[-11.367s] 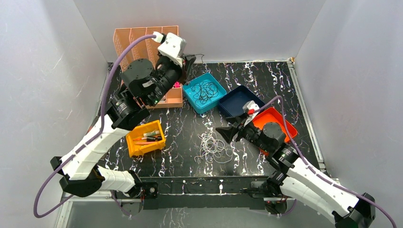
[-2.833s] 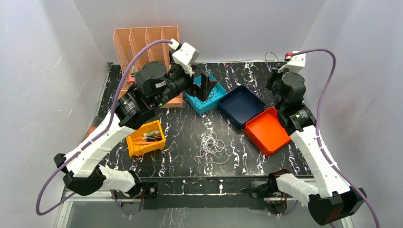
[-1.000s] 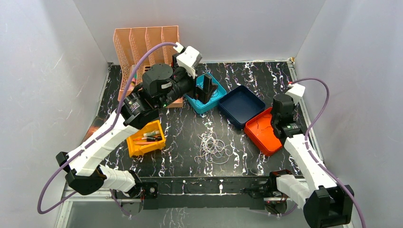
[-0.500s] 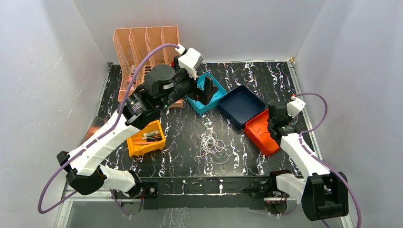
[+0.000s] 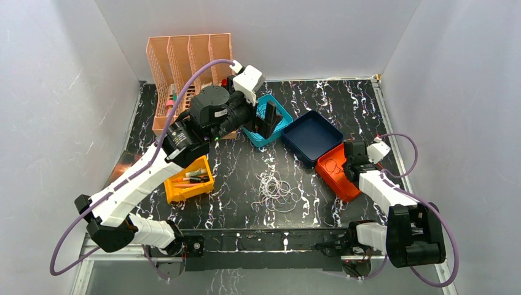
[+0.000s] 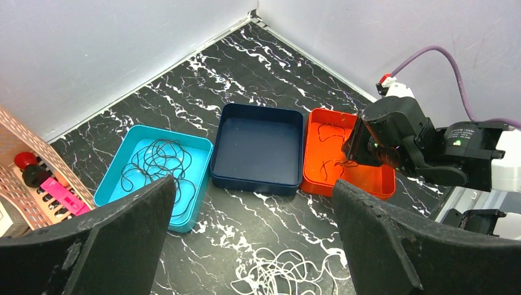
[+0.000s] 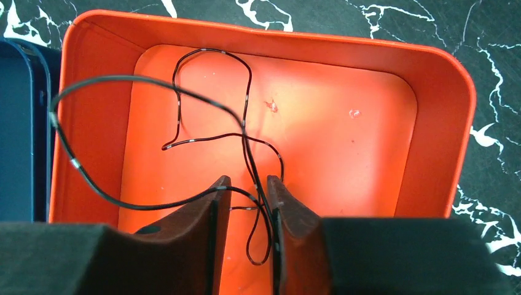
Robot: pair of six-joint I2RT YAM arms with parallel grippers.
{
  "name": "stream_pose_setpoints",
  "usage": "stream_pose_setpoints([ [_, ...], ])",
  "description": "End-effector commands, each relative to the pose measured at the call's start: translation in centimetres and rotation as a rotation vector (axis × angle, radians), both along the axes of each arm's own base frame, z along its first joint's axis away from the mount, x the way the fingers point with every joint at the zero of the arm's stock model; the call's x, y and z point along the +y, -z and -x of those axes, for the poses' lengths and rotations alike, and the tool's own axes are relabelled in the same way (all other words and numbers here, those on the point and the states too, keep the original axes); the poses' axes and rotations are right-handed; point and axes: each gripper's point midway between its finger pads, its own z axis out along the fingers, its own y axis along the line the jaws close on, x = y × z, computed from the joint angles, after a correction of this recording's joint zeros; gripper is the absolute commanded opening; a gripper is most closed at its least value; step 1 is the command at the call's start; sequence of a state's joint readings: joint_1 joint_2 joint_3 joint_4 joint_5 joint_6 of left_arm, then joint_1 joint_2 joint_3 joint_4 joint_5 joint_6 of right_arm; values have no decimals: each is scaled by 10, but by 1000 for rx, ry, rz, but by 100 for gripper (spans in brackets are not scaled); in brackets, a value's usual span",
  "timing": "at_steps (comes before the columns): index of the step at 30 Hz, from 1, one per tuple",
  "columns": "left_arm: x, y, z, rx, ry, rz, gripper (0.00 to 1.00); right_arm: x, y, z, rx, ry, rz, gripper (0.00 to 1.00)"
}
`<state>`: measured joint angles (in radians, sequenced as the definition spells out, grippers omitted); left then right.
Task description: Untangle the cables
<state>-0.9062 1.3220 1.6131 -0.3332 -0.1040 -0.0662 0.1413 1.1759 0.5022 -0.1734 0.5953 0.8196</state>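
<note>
Thin black cable (image 7: 244, 107) in loose open loops on the floor of the shallow orange plastic tray (image 7: 381, 55). Two strands threading the gap between the fingers of the right pincer (image 7: 249, 181), one long bow reaching out to its left as far as the tray wall beside the dark navy plastic tray (image 7: 18, 123). Jaws parted a little, wider than the wire, so no pinch on it; fingertips low inside the tray on either side of the strands.

Judged as the drop-off of one freed cable. To do it well:
- Open further before rising.
- Lift straight up.
- Watch that no loop rides up hooked on a fingertip.
- Nudge the bow at the wall back inward if it threatens to spill over.

Well apart from that pincer, beyond the navy tray, a tangle of black cables (image 6: 156, 169) in the teal plastic tray (image 6: 199, 184). High above the table the left pincer (image 6: 252, 181), spread fully wide with nothing between its fingers.

Nearer the arm bases, between the two pincers, a pile of thin white cables (image 5: 274, 189) loose on the black marbled tabletop (image 5: 239, 172). Plenty left to separate, judging by both heaps.
</note>
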Motion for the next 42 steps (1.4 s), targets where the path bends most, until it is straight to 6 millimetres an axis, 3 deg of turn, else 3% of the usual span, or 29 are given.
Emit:
stream_pose_setpoints([
  [1,7,-19,6,-30,1,49,98,-2,-17,-14,-87,23,-16,43],
  [6,7,-17,5,-30,-1,47,98,-9,-44,-17,-138,29,28,72],
  [12,5,-12,3,-26,0,36,98,-18,-89,-21,-224,33,82,84],
  [18,7,-9,3,-26,-10,34,98,-21,-122,-23,-286,26,108,86],
  [28,8,-3,1,-20,-19,24,98,-17,-155,-26,-355,-46,132,85],
  [35,5,0,1,-10,-15,24,98,0,-161,-28,-385,-163,106,82],
  [42,5,9,0,11,-20,11,98,21,-146,-37,-348,-269,47,81],
])
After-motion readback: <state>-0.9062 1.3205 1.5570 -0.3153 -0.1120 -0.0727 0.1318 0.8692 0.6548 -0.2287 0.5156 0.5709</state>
